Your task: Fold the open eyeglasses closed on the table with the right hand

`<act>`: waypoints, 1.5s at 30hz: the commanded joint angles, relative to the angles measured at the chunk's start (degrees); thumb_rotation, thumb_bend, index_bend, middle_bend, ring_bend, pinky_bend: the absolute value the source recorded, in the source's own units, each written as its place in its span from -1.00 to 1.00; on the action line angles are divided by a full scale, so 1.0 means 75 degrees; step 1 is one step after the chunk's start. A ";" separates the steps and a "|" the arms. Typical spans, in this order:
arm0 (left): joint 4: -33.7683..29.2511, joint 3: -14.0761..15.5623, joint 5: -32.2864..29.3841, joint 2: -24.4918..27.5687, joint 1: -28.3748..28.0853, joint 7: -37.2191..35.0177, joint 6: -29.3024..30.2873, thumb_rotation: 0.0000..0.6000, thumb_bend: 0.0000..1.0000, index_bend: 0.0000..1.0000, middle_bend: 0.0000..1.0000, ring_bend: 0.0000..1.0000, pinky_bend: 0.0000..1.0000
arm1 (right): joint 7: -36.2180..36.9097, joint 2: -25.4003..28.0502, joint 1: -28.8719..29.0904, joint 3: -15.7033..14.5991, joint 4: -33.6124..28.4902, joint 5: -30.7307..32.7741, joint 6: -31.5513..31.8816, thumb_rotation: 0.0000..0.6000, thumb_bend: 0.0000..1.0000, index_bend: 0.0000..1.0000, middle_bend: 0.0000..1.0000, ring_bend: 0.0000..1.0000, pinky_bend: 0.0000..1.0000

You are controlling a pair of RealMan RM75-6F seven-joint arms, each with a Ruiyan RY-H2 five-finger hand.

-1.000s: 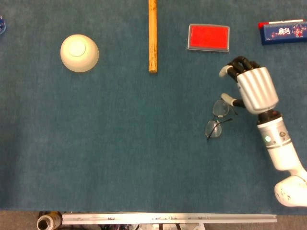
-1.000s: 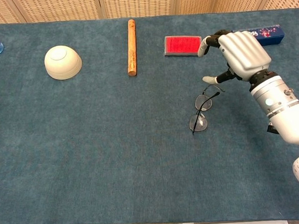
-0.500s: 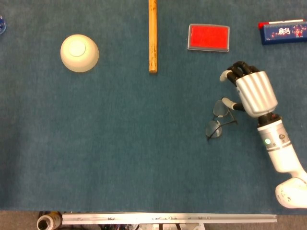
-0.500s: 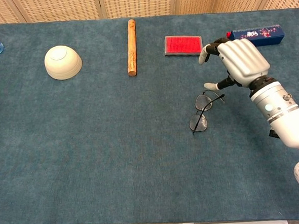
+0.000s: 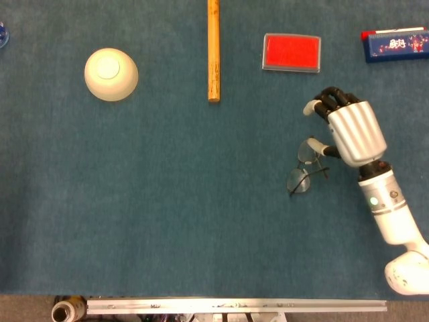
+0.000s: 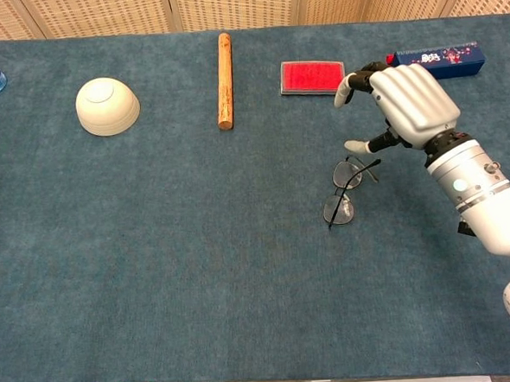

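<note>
Shifting a little leftward since the earlier frames, right hand (image 5: 352,131) now hovering just beside the eyeglasses (image 5: 305,166), thumb tip reaching over the upper lens. Curling the fingers (image 6: 346,90) loosely, apart from the thumb, gripping nothing. Lying near the right middle of the blue table cloth (image 5: 167,201), lenses toward the left, one temple arm sticking out toward the hand at an angle, the other hard to make out. Judging the step in hand: closing in on that outstanding temple to push it flat. Calling next for a light sideways nudge of the temple against the frame without sliding the whole pair away.
</note>
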 commanded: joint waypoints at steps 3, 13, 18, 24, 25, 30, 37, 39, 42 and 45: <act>0.0004 0.0025 0.0020 -0.0030 -0.0008 0.0078 -0.0022 1.00 -0.11 -0.17 -0.33 -0.71 -0.44 | -0.0189 0.0438 -0.0080 0.0022 -0.0809 -0.0318 0.0400 1.00 -0.92 -0.09 -0.08 -0.44 -0.05; 0.0012 0.0032 -0.0012 -0.0059 -0.0023 0.0154 -0.0070 1.00 -0.11 -0.17 -0.33 -0.71 -0.44 | -0.0402 0.0899 -0.0222 -0.0277 -0.1888 -0.0808 0.0612 1.00 -0.92 -0.09 -0.08 -0.44 -0.05; 0.0000 0.0019 -0.0032 -0.0041 -0.0021 0.0122 -0.0064 1.00 -0.11 -0.17 -0.33 -0.71 -0.44 | -0.0611 0.0983 -0.0280 -0.0474 -0.2104 -0.1007 0.0583 1.00 -0.92 -0.09 -0.08 -0.44 -0.05; -0.0015 0.0026 -0.0017 -0.0021 -0.0015 0.0091 -0.0054 1.00 -0.11 -0.17 -0.33 -0.71 -0.44 | -0.0750 0.0998 -0.0353 -0.0571 -0.2141 -0.1085 0.0552 1.00 -0.92 -0.09 -0.08 -0.44 -0.05; -0.0017 0.0027 -0.0014 -0.0019 -0.0013 0.0092 -0.0049 1.00 -0.11 -0.17 -0.33 -0.71 -0.44 | -0.0766 0.1003 -0.0364 -0.0581 -0.2140 -0.1091 0.0548 1.00 -0.92 -0.09 -0.08 -0.44 -0.05; -0.0018 0.0031 -0.0013 -0.0022 -0.0014 0.0105 -0.0054 1.00 -0.11 -0.17 -0.33 -0.71 -0.44 | -0.0880 0.1041 -0.0421 -0.0632 -0.2080 -0.1174 0.0560 1.00 -0.92 -0.09 -0.08 -0.44 -0.05; -0.0013 0.0043 -0.0010 -0.0037 -0.0025 0.0151 -0.0080 1.00 -0.11 -0.17 -0.33 -0.71 -0.44 | -0.0714 0.0801 -0.0392 -0.0664 -0.1206 -0.1702 0.0911 1.00 -0.92 -0.09 -0.08 -0.44 -0.05; -0.0019 0.0044 -0.0009 -0.0038 -0.0021 0.0157 -0.0075 1.00 -0.11 -0.17 -0.33 -0.71 -0.44 | -0.0600 0.0731 -0.0379 -0.0677 -0.0995 -0.1760 0.0937 1.00 -0.92 -0.09 -0.08 -0.44 -0.05; -0.0020 0.0044 -0.0016 -0.0033 -0.0019 0.0151 -0.0074 1.00 -0.11 -0.17 -0.33 -0.71 -0.44 | -0.0516 0.0660 -0.0346 -0.0707 -0.0721 -0.1856 0.0941 1.00 -0.92 -0.09 -0.08 -0.44 -0.05; -0.0022 0.0044 -0.0024 -0.0029 -0.0022 0.0144 -0.0085 1.00 -0.11 -0.17 -0.33 -0.71 -0.43 | -0.0465 0.0590 -0.0311 -0.0744 -0.0475 -0.2000 0.0996 1.00 -0.93 -0.09 -0.08 -0.44 -0.05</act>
